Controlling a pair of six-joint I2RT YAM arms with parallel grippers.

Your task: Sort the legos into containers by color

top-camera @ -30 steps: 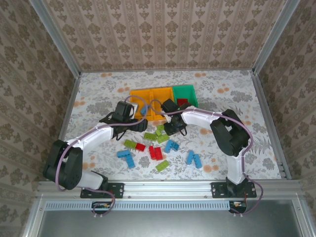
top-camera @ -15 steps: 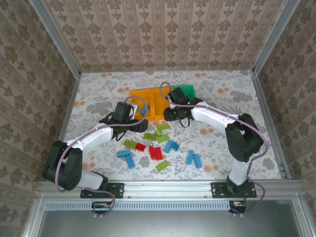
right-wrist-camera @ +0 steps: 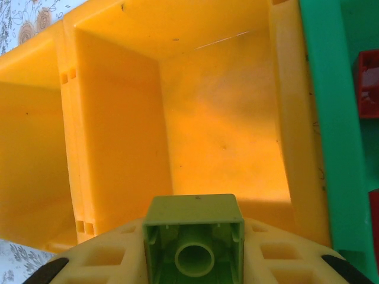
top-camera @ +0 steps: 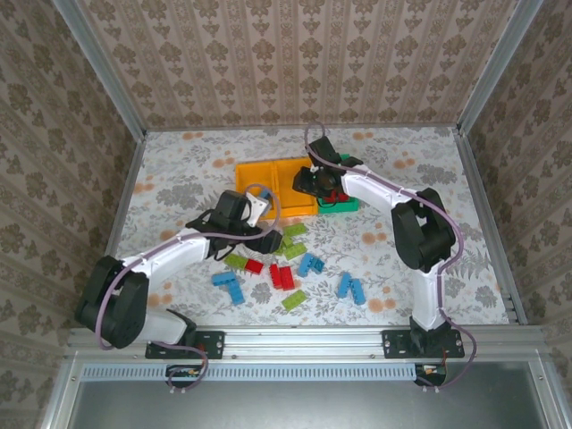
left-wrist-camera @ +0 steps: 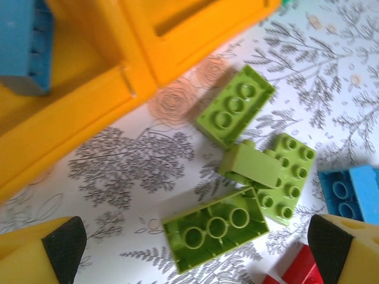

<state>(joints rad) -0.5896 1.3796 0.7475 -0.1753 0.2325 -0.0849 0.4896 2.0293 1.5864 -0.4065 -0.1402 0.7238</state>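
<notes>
My right jaws are clamped on a lime green brick (right-wrist-camera: 193, 236). The right gripper (right-wrist-camera: 195, 269) hangs over the middle orange bin (right-wrist-camera: 118, 130), which sits between another orange bin (right-wrist-camera: 29, 148) and the green bin (right-wrist-camera: 328, 118). A red brick (right-wrist-camera: 368, 83) lies in the green one. My left jaws stand wide apart, the left gripper (left-wrist-camera: 195, 245) poised above four loose lime bricks (left-wrist-camera: 235, 105) on the flowered table (left-wrist-camera: 118, 165), just beside the orange bins. A blue brick (left-wrist-camera: 23, 41) lies in one of them. More red, blue and lime legos (top-camera: 286, 273) lie scattered on the table nearer my bases.
</notes>
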